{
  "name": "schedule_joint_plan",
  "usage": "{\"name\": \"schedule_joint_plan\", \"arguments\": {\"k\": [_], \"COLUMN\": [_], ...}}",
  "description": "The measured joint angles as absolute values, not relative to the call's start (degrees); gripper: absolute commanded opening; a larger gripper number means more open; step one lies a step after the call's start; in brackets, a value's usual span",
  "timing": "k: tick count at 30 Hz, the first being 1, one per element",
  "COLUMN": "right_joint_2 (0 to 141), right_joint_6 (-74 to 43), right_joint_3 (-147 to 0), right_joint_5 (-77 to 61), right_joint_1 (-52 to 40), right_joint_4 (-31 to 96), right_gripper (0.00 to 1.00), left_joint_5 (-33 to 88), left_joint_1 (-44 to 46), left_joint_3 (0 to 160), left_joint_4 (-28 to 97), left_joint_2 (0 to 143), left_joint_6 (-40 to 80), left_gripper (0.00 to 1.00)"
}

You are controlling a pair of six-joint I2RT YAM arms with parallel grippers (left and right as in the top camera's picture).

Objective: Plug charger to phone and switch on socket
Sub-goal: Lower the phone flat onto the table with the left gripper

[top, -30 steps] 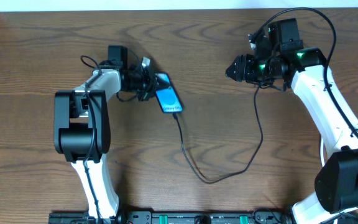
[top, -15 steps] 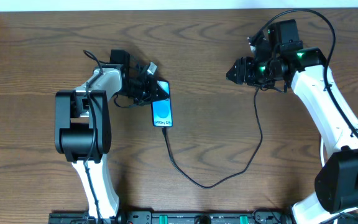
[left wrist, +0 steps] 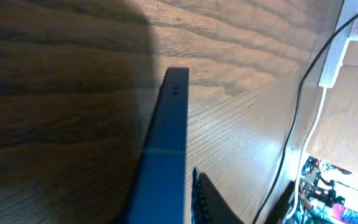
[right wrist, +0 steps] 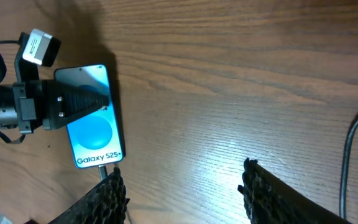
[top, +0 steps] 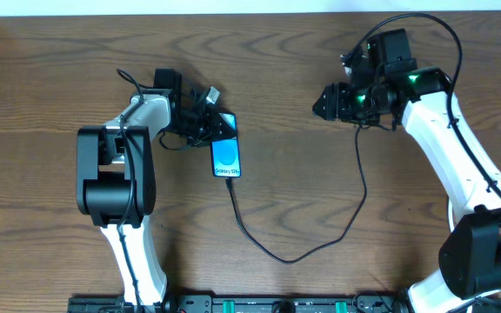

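The phone lies on the table with its blue screen up and reads "Galaxy S25+" in the right wrist view. My left gripper is slightly open and opening at the phone's top end, and the left wrist view shows the phone's edge. The black charger cable meets the phone's bottom edge, loops down and rises towards my right arm. My right gripper is open and empty above bare wood. The white socket strip with a red switch shows far off in the left wrist view. The overhead view hides it under my right arm.
The strip's white cord hangs down beside the black cable. The table's far edge runs along the top of the overhead view. The left arm's base stands at the left, the right arm's at the bottom right.
My left gripper turned the phone from slanting down-right to pointing straight down and drew it a little left. The cable loop followed leftward. My right gripper edged slightly left.
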State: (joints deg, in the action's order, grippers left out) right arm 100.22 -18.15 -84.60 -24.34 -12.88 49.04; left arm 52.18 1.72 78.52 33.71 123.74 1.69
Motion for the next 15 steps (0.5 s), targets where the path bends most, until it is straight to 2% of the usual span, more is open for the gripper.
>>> {"name": "schedule_joint_plan", "arguments": {"k": [15], "right_joint_2": [100.22], "right_joint_6": [-18.15], "right_joint_3": [-84.6], "right_joint_5": [-24.32], "right_joint_1": [-12.97], "right_joint_4": [49.67], "right_gripper": [0.59], "left_joint_5": [50.3], "left_joint_1": [1.74], "left_joint_3": [78.72], "left_joint_4": [34.5], "left_joint_2": [123.72], "left_joint_6": [2.76], "left_gripper": [0.43]}}
